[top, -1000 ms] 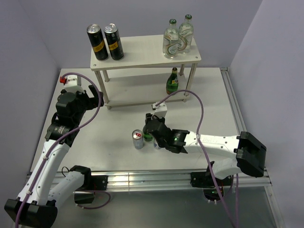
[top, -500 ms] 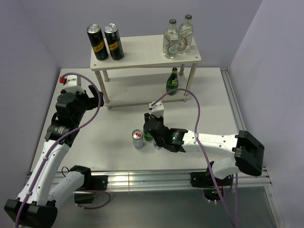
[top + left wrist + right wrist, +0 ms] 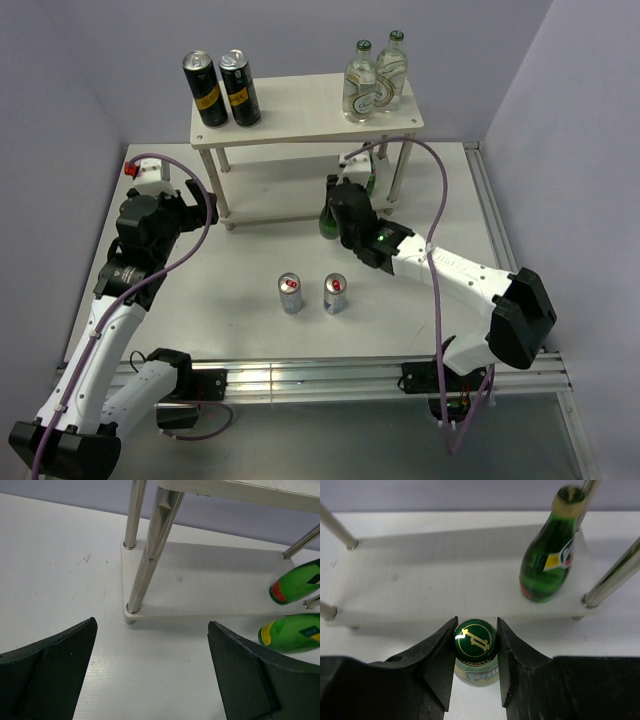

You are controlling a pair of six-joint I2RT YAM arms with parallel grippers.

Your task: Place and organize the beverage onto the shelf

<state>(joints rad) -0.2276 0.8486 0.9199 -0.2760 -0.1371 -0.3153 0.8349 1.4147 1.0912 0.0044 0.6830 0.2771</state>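
Observation:
My right gripper is shut on the gold-printed cap of a dark green bottle, which hangs upright just in front of the shelf's lower board. In the top view this gripper is near the shelf's right front leg. A second green bottle stands on the lower board at its right end. Two clear bottles stand on the top board, right side. Two silver cans with red tops stand on the table. My left gripper is open and holds nothing, left of the shelf.
Two black cans stand at the top board's left end. The left wrist view shows the shelf's left front leg and both green bottles far right. A metal rail runs along the near table edge.
My right gripper closed on the green bottle beside the silver cans and carried it back to the shelf's front edge. The left arm has not moved.

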